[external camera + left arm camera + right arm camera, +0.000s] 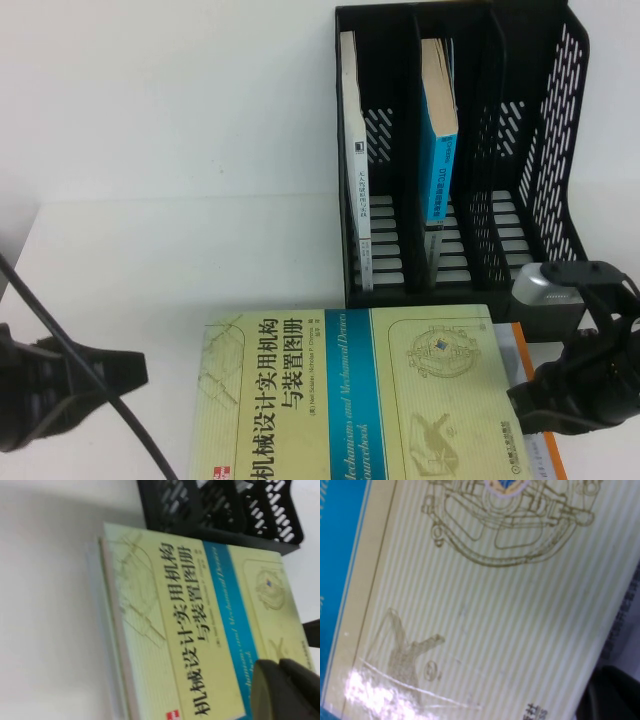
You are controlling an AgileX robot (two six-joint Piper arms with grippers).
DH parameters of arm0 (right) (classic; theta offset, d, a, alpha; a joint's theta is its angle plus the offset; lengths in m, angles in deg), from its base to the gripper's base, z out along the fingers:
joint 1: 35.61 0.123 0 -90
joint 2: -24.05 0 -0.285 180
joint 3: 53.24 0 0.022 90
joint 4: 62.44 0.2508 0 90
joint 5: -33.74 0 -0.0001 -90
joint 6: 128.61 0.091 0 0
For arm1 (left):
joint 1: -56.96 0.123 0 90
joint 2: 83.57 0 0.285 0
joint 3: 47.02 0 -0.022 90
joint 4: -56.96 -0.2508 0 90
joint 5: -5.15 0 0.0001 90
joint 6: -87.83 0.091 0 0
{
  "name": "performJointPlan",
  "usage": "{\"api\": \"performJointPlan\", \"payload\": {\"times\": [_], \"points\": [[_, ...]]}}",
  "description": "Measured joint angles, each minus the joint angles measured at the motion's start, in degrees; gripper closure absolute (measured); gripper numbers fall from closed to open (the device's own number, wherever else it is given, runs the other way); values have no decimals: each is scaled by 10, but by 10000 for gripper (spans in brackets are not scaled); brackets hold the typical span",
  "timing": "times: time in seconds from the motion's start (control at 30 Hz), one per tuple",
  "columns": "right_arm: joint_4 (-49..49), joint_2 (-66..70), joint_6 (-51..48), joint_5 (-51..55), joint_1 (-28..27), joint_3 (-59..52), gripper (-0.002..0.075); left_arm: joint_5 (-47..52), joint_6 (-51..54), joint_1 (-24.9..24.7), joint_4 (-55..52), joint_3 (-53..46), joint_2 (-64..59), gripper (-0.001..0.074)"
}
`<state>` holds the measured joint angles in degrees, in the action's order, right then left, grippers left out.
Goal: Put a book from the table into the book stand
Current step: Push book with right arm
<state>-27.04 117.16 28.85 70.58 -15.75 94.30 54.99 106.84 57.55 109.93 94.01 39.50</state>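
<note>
The pale yellow-green book [350,400] with a blue band lies flat at the table's front, cover up. It also shows in the left wrist view [200,630] and fills the right wrist view [485,605]. My right gripper [520,395] is at the book's right edge and seems shut against that edge, not gripping it. One dark finger [615,695] shows beside the edge, partly hidden by the book. My left gripper [135,372] is shut and empty, high over the table left of the book, apart from it; its fingers [280,680] show close together. The black book stand [560,150] stands behind the book.
The stand holds a white book [352,150] in its left slot and a blue-spined book [440,150] in the second; its right slots hold nothing. A white book with orange edges [545,455] lies under the yellow-green book. The white table [150,250] stretches left.
</note>
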Motion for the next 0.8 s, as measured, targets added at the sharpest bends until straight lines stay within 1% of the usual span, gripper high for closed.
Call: {"api": "performJointPlan", "payload": {"times": [0.17,0.27,0.37,0.5,0.8], "points": [[20,2,-7,-5,0,0,729,12,-50,0,-69,51,-1,739],[40,5,-24,-8,0,0,729,27,-75,0,-77,75,-1,739],[62,7,-38,-10,0,0,729,54,-86,0,-63,82,-1,739],[85,8,-51,-12,0,-1,729,73,-81,0,-49,84,-1,739],[102,8,-58,-17,4,-1,729,113,-14,0,-18,85,-1,739]]}}
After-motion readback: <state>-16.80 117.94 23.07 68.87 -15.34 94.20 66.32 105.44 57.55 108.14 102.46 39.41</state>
